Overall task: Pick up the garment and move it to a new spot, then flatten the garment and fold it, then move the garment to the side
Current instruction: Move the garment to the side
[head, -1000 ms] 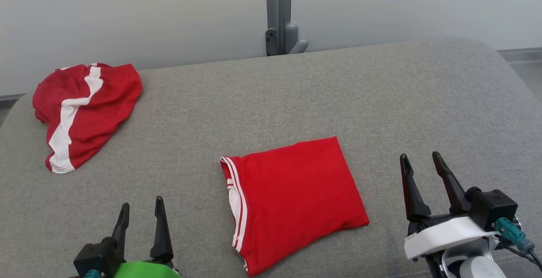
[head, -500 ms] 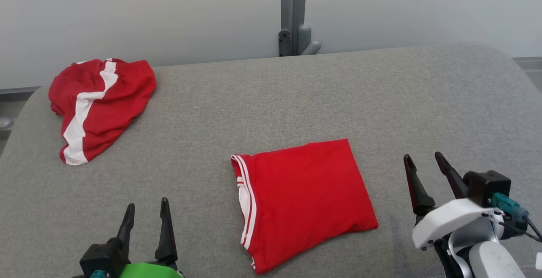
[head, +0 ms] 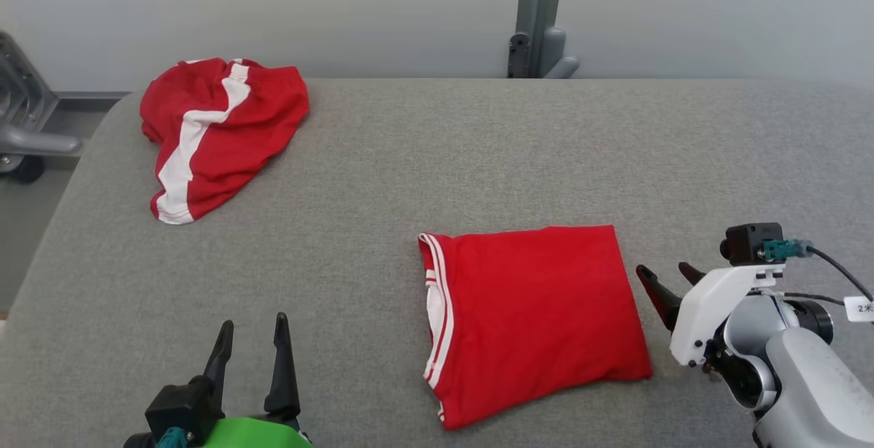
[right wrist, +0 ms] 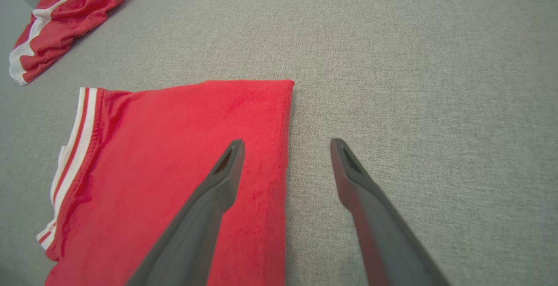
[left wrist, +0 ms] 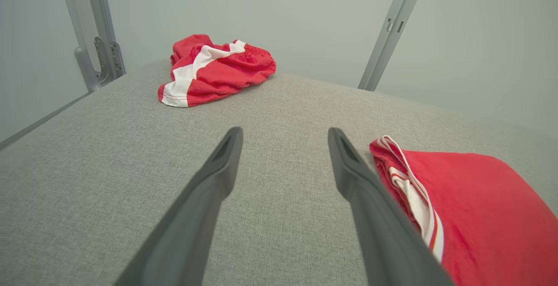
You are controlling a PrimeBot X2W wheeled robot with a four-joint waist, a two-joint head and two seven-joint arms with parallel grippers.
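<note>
- Grey fabric surface (head: 382, 182) runs wide under both arms, with a pale wall (head: 341, 11) and a metal post (head: 536, 18) behind it
- Folded red garment (head: 532, 318) lies flat on it, right of middle and on the robot's side, a neat rectangle a little wider than deep, with its white-striped hem turned to the left
- Crumpled red-and-white shorts (head: 218, 127) sit at the far left corner, well apart from everything else
- Right gripper (head: 662, 270) is just beside the garment's right edge, its fingers spread wide and holding nothing, tips pointing toward the far side
- From the right wrist, that edge runs up between the two fingers: the left finger overlaps the garment's margin and the right one is over bare fabric; whether either touches I cannot tell
- Left gripper (head: 252, 322) is also spread wide and empty, off the striped hem with bare surface between them
- So the garment lies between the two grippers, its long axis running from one to the other, and the right arm is clearly the nearer
- Folding looks done; what seems left is the shift to the side
- That move likely turns on the right edge: it looks like the closed fold, thick and easy to pinch, while the striped side shows loose layers that could fall open if dragged
</note>
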